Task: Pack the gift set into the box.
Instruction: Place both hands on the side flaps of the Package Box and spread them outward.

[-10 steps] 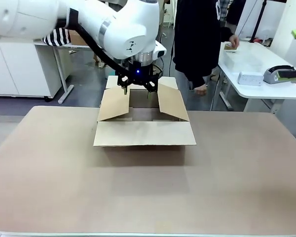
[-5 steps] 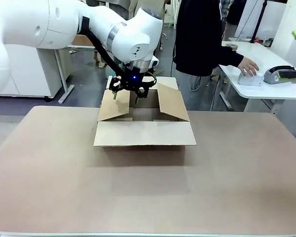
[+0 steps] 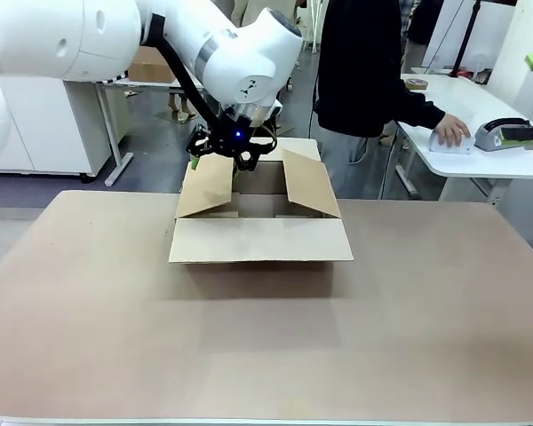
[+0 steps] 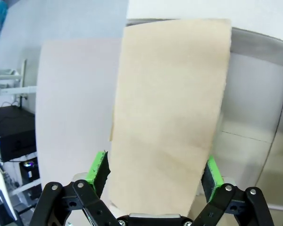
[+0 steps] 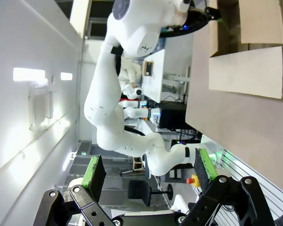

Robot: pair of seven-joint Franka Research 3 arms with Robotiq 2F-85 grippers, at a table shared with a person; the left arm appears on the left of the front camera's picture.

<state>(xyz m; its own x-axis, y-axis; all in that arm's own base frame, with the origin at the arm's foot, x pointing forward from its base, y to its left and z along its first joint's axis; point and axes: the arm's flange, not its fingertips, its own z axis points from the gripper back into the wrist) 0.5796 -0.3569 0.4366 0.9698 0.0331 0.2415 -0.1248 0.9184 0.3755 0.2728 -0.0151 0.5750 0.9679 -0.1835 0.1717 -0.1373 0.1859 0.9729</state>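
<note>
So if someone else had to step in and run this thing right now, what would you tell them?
Left gripper: open, over the box, one finger at either side of its left flap, not clamped on it.
Right gripper: open, holding nothing, off to the side of the box.
Box: on the table, front and back flaps open, side flaps still leaning in over the opening; the part of the inside I can see is bare cardboard.
Done: box partly open.
Left: put the gift set in the box; fold the side flaps outward first.
</note>
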